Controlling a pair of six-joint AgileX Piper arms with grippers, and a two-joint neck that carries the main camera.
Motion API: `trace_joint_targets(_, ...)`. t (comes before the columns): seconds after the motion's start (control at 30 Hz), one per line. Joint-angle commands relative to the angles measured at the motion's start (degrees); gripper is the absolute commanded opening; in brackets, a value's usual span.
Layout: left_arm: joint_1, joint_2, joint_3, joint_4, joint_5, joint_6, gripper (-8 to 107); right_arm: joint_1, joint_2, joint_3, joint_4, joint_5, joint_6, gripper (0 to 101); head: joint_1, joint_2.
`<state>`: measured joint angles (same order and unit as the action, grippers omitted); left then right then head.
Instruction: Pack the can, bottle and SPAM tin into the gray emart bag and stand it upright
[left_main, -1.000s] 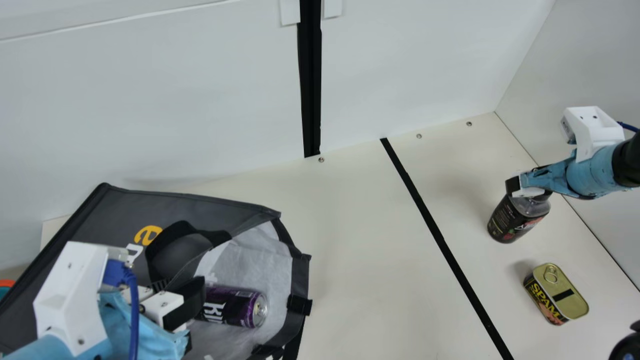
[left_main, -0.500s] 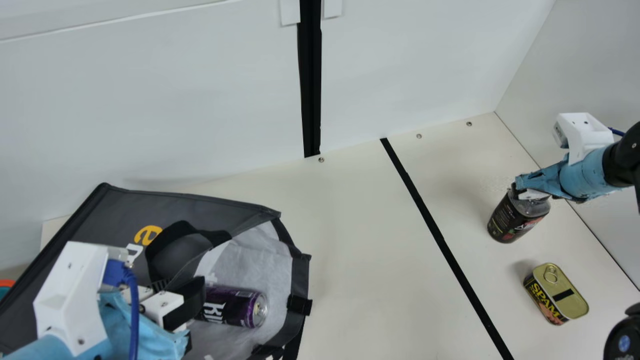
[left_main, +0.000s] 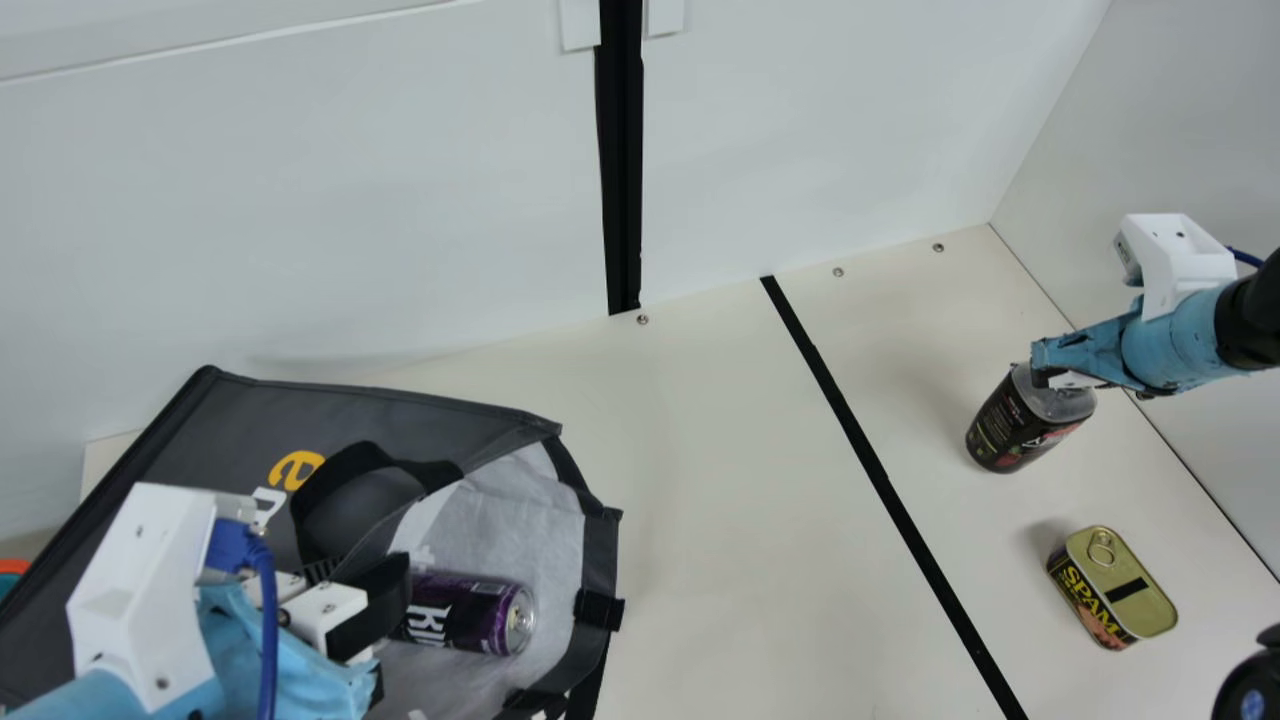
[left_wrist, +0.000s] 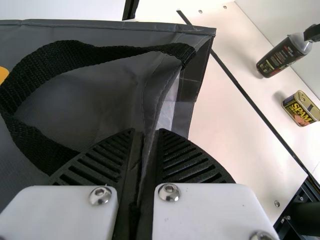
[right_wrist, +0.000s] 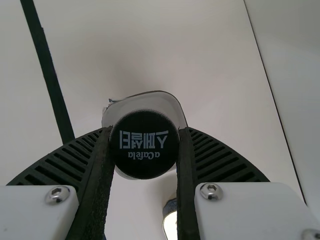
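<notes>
My left gripper (left_main: 350, 590) is at the bag's mouth; in the left wrist view that gripper (left_wrist: 146, 134) is shut on a fold of the gray emart bag (left_wrist: 100, 100). The bag (left_main: 380, 400) lies on its side with its mouth towards the table's middle. Inside its opening rests the purple can (left_main: 470, 612), partly behind the left fingers. At the right, my right gripper (left_main: 1058, 378) is shut on the top of the dark bottle (left_main: 1025, 425). In the right wrist view, the gripper (right_wrist: 145, 132) has its fingers on both sides of the black cap (right_wrist: 144, 155). The SPAM tin (left_main: 1115, 585) stands apart, nearer the front.
A black tape strip (left_main: 880, 480) crosses the table (left_main: 740, 500) between bag and bottle. White walls (left_main: 300, 200) stand behind and at the right. At the far left edge is a bit of an orange and teal object (left_main: 12, 572).
The right gripper's fingers have closed on the bottle's top, and the bottle has shifted slightly towards the back left. My left arm, the bag, the can and the tin have kept still.
</notes>
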<state>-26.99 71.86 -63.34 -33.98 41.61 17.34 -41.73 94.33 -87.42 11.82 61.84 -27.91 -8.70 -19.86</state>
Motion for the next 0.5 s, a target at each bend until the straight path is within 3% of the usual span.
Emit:
trace_joint_targets(0.0, 0.0, 0.0, 0.0, 0.0, 0.0, 0.0, -8, 0.1, -0.87, 0.11, 0.41, 0.21, -0.48, 0, -1.3, -0.14)
trace_joint_targets(0.47, 0.0, 0.0, 0.0, 0.0, 0.0, 0.0, -8, 1.82, -8.0, 2.08, 2.03, 3.47, -3.72, 0, -1.3, -0.14)
